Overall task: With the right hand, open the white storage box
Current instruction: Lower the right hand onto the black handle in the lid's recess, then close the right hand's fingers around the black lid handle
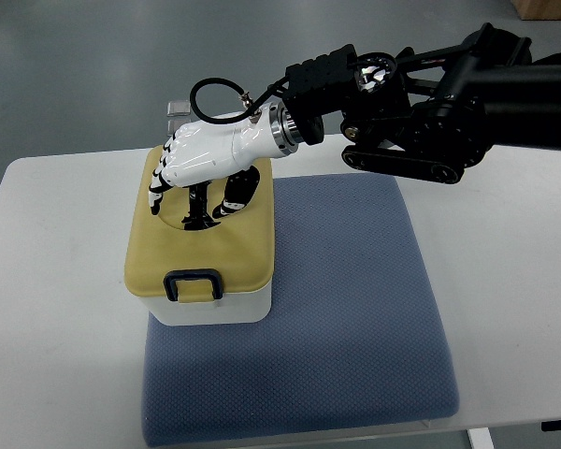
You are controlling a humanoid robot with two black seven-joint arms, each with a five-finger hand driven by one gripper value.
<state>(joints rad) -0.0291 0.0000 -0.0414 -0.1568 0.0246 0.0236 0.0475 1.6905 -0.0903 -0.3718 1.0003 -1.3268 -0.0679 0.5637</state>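
Observation:
A white storage box [210, 309] with a tan lid [206, 253] stands on the left part of a blue mat [346, 309]. A dark blue latch [194, 283] sits on the lid's near edge. My right hand [192, 192], white with black finger joints, comes in from the right and hovers over the far half of the lid. Its fingers [159, 192] hang down, spread, touching or almost touching the lid. Nothing is in its grasp. The lid lies flat on the box. The left arm does not show.
The mat lies on a white table [56, 309] whose near edge runs along the picture's bottom. A small clear object [179, 108] is partly hidden behind the hand at the table's far edge. Grey floor lies beyond.

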